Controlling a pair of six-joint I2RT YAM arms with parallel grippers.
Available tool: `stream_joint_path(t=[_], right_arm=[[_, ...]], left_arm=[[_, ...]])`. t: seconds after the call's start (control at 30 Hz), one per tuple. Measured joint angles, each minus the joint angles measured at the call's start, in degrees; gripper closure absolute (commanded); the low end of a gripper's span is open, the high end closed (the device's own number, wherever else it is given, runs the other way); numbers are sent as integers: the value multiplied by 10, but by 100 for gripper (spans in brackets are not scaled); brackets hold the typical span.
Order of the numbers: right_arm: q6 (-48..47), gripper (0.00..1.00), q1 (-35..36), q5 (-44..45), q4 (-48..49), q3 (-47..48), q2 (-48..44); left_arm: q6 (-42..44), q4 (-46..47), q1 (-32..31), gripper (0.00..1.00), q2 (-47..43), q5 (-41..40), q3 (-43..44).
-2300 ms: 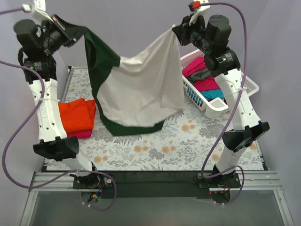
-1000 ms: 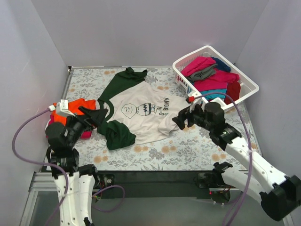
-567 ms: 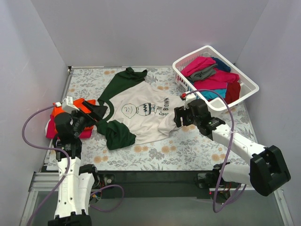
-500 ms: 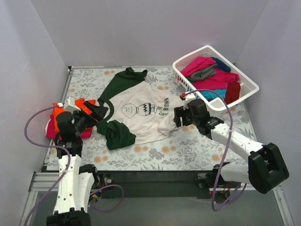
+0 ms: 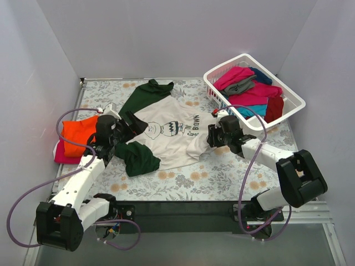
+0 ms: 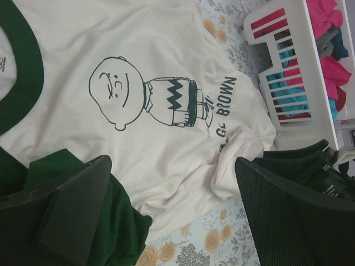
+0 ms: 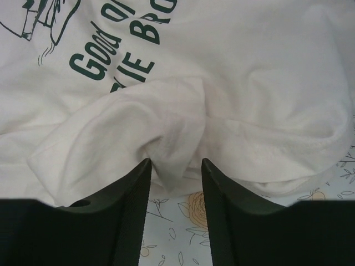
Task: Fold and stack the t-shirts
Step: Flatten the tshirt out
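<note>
A cream-white t-shirt (image 5: 166,133) with dark green sleeves and a cartoon print lies face up on the floral table cover. My left gripper (image 5: 130,124) stands wide open low over its left side; in the left wrist view (image 6: 172,163) the crumpled green sleeve (image 6: 116,221) lies by one finger. My right gripper (image 5: 212,136) is at the shirt's right hem. In the right wrist view (image 7: 176,163) its fingers stand narrowly apart, with a bunched fold of white cloth (image 7: 175,138) reaching in between the tips. A folded orange shirt (image 5: 77,136) lies on a magenta one (image 5: 64,157) at the left.
A white slatted basket (image 5: 288,94) at the back right holds several loose shirts (image 5: 244,88) in magenta, teal, grey, dark red and navy. It stands close behind the right gripper. Grey walls enclose the table on three sides.
The shirt, earlier held up between both grippers, now lies flat. The left gripper has moved right, over the sleeve. The right gripper has dropped to the hem and its jaws have widened.
</note>
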Motion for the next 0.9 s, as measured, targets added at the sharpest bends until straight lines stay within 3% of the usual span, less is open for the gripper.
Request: stream_joint_path(t=[0.13, 0.17, 0.23, 0.37, 0.5, 0.7, 0.9], right_arm=[[-2, 78, -7, -32, 11, 6, 32], [-3, 88, -7, -39, 12, 7, 37], [-5, 97, -9, -58, 14, 7, 40], [-5, 99, -10, -87, 12, 6, 13], [-4, 99, -6, -100, -16, -13, -74], [23, 99, 32, -90, -137, -57, -229], [93, 99, 130, -47, -277, -59, -348]], left_arm=[[2, 19, -14, 14, 28, -16, 12], [3, 23, -17, 14, 33, -17, 14], [5, 29, -21, 14, 40, -19, 17], [11, 36, -23, 14, 41, -24, 17], [17, 38, -23, 14, 37, -26, 17], [22, 47, -23, 13, 22, -26, 15], [26, 53, -23, 13, 23, -26, 11]])
